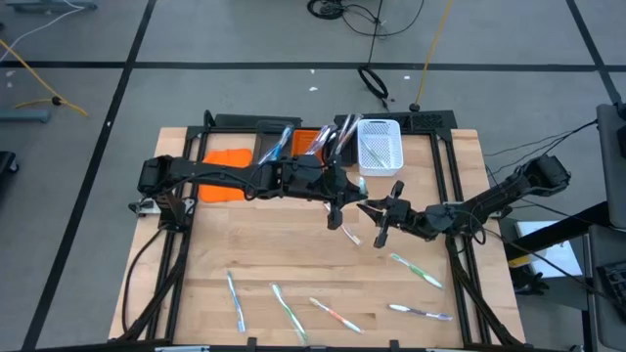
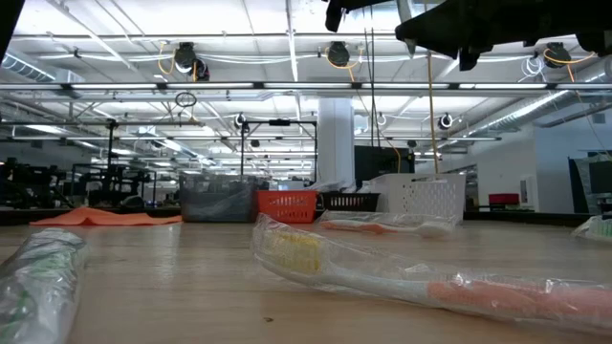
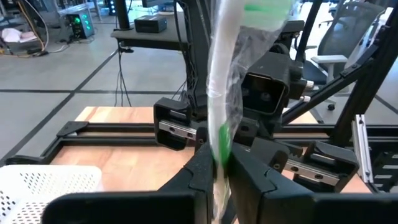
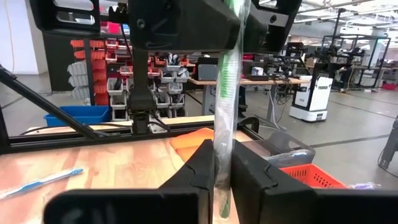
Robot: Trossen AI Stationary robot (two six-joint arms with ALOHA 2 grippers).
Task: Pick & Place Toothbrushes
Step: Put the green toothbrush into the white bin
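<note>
Above the table's middle, a green-and-white toothbrush [image 3: 219, 93] in a clear wrapper is held by both grippers at once. My left gripper [image 1: 339, 207] comes from the table's left and is shut on it. My right gripper [image 1: 380, 217] comes from the right and is shut on it too. Several more wrapped toothbrushes lie flat near the front edge, among them a blue one [image 1: 236, 299], a green one [image 1: 289, 311] and a red one [image 1: 335, 315]. In the low view one wrapped toothbrush [image 2: 430, 277] lies close by. My left gripper pinches the wrapped toothbrush between its two fingers [image 3: 198, 171], on a green-striped part of the shaft [image 3: 219, 142]. The fingers reach about level from the table's left and lie across it. The toothbrush is lifted clear of the table. My right gripper pinches the same toothbrush's shaft [image 4: 224, 152] between its two fingers [image 4: 200, 169], wrapper included. The fingers come about level from the table's right and lie across it. The toothbrush runs on past the fingers in front of the left gripper.
Along the far edge stand a grey bin [image 1: 274, 145], an orange bin [image 1: 311, 142], a black bin [image 1: 342, 132] and a white mesh bin [image 1: 380, 145]; an orange cloth [image 1: 227, 161] lies to their left. Two toothbrushes [image 1: 419, 269] lie at the front right.
</note>
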